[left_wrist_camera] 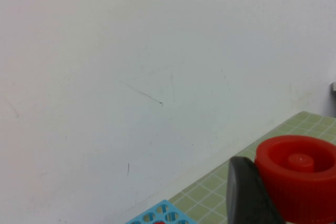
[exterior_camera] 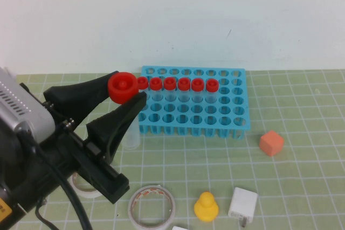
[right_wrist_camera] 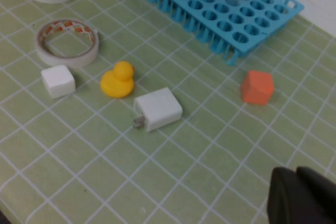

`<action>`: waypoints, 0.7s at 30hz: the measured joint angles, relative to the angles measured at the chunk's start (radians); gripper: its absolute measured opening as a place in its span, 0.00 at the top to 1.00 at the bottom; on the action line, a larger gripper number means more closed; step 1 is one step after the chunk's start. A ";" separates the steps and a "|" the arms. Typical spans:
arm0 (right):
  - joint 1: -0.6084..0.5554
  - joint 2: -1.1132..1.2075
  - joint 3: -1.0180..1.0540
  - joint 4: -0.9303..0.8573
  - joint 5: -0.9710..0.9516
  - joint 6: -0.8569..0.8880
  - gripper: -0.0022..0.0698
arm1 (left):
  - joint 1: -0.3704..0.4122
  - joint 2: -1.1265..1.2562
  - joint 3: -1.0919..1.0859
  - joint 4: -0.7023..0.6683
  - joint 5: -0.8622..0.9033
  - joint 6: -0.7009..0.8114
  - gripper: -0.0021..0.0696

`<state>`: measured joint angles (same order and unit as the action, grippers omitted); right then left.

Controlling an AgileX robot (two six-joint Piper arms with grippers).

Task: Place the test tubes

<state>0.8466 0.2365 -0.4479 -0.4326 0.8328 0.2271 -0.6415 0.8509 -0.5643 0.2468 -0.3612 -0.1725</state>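
The left tool [exterior_camera: 128,87] has black tapered fingers [exterior_camera: 81,92], silver vented housing [exterior_camera: 21,106], black cable [exterior_camera: 75,208].

Here's the green gridded worktop [exterior_camera: 302,187]. Up at twelve o'clock, toward its back edge, the blue rack [exterior_camera: 237,125] stands flat on it. Swing to about four o'clock from the rack and there's the orange cube [exterior_camera: 271,143], well apart from the rest. Down at six o'clock sits the yellow duck [exterior_camera: 206,207], with the white plug adapter [exterior_camera: 242,203] just beside it at three o'clock. One tape roll [exterior_camera: 152,189] lies flat at seven o'clock, a second tape roll [exterior_camera: 81,184] further round at eight, and a small white cube [right_wrist_camera: 58,80] lies near the duck.
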 joint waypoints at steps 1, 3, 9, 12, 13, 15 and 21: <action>0.000 0.000 0.010 0.000 -0.014 0.000 0.97 | 0.000 0.000 0.000 0.000 0.000 0.000 0.60; 0.000 0.000 0.020 0.002 -0.030 0.000 0.97 | 0.000 0.000 0.000 0.000 0.000 0.000 0.60; 0.000 0.000 0.024 0.002 -0.026 0.000 0.97 | 0.000 0.000 0.000 0.000 0.000 0.000 0.60; 0.000 0.000 0.024 0.002 -0.010 0.000 0.97 | 0.000 0.000 0.000 0.000 0.000 0.000 0.60; 0.000 0.000 0.024 0.002 -0.007 0.000 0.97 | 0.000 0.000 0.000 0.000 0.000 0.000 0.60; 0.000 0.000 0.024 0.002 -0.006 0.000 0.97 | 0.000 0.000 0.000 0.000 0.000 0.000 0.60; 0.000 0.000 0.024 0.002 -0.003 0.000 0.97 | 0.000 0.000 0.000 0.000 0.000 0.000 0.60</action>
<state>0.8466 0.2365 -0.4236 -0.4304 0.8296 0.2271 -0.6415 0.8509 -0.5643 0.2468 -0.3612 -0.1725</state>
